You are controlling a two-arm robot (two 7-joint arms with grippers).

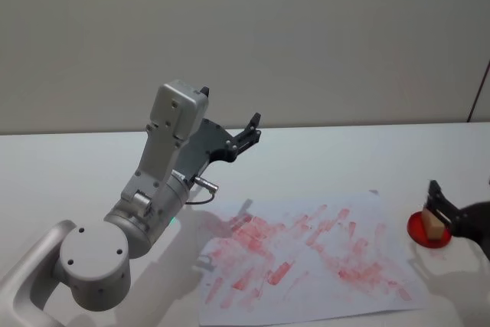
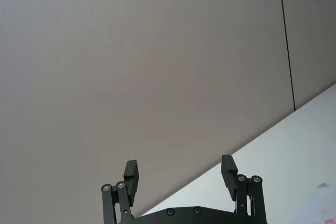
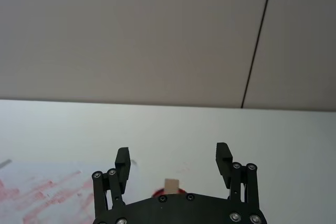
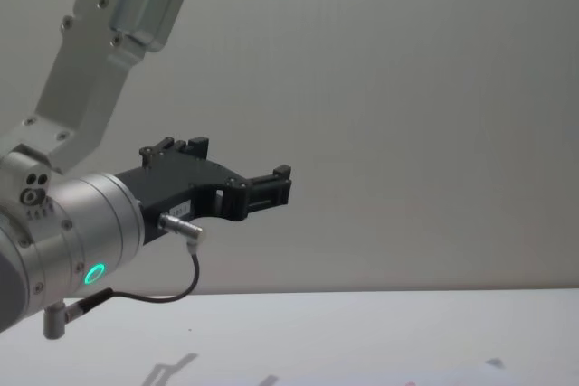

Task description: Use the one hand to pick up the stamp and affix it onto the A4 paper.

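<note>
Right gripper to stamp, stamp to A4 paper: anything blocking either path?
Nothing visible. The right gripper is open with the stamp below it, on the red pad. The A4 paper lies beside that pad on the table. The left gripper is raised, off that path.

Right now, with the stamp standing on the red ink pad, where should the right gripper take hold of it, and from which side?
Probably by its upper half, across the flat side faces, coming from above. The stamp stands upright on the red ink pad, so its top and sides are free. The open right gripper lines up with it; the left gripper hangs raised.
</note>
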